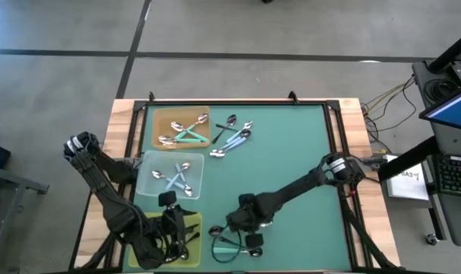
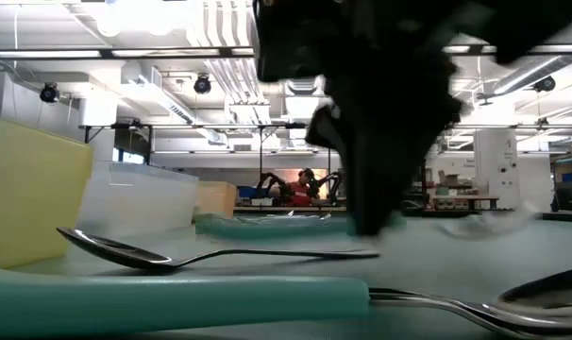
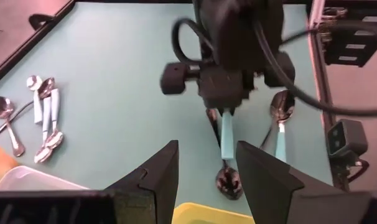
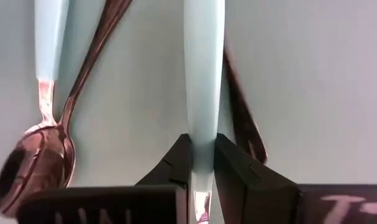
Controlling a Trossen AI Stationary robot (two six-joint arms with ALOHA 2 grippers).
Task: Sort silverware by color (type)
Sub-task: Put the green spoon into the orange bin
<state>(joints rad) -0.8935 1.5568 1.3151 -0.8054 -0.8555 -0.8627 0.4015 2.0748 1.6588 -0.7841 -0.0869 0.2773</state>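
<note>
Your brown tray [image 1: 160, 122] and clear tray [image 1: 151, 183] each hold shiny spoons; right hand [image 1: 242, 228] pinches a smooth teal spoon [image 4: 203, 81]; left hand [image 3: 206, 177] spread.

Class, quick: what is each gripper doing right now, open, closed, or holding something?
Left gripper: open, holding nothing, over the yellow tray.
Right gripper: shut on a mint-teal spoon at its handle.

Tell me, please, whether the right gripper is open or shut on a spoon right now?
Shut on it: the right gripper has both fingers pressed against the teal spoon handle, no gap.
</note>
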